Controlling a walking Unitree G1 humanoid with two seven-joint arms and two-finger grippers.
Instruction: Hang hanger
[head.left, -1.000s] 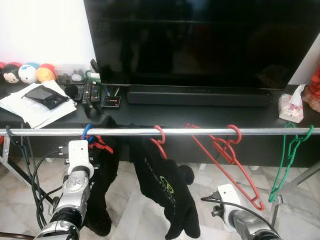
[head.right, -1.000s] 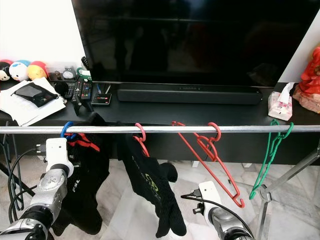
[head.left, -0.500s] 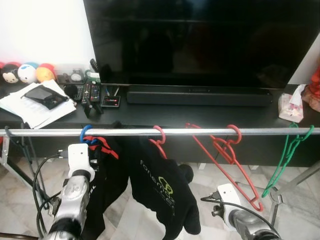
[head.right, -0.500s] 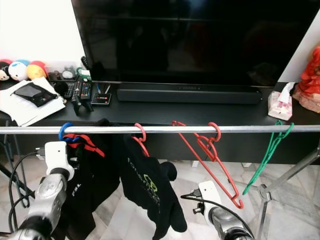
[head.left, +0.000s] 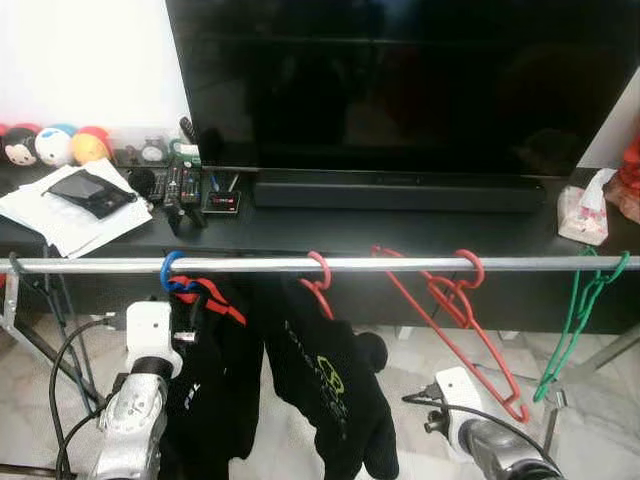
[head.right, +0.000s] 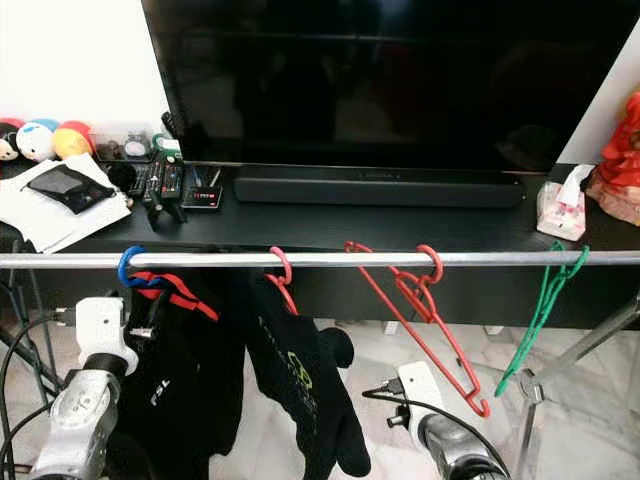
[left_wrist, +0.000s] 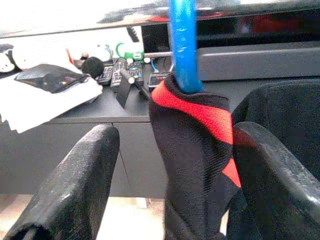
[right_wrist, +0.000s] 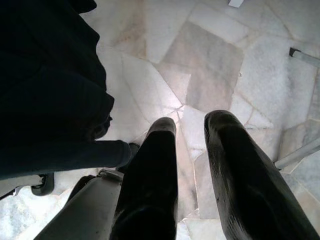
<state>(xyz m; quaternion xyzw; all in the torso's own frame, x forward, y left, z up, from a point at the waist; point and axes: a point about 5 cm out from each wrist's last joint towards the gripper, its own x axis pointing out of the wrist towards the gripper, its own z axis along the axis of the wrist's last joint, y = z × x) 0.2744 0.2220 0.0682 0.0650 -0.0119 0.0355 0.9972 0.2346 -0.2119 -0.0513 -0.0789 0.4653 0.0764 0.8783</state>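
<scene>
Blue hanger (head.left: 172, 272): hooked on the metal rail (head.left: 400, 263), carrying a black and red garment (left_wrist: 200, 145).
Left gripper (left_wrist: 172, 190): fingers wide apart either side of the garment, gripping nothing.
Right gripper (right_wrist: 192, 150): low, slightly parted, empty, pointing at marble floor (right_wrist: 210, 65).

Shiny metal rail (head.left: 350, 264), matt black cloth (head.left: 330, 385)

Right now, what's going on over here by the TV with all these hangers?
The robot is hanging laundry on a metal rail in front of the TV stand. The blue hanger, carrying a black garment with red trim, is hooked over the rail. The left pincer sits just below it, fingers open on either side of the garment's neck and not gripping it. The right pincer hangs low over the floor, holding nothing. A second black garment, a bare red hanger and a green one also hang on the rail.
</scene>
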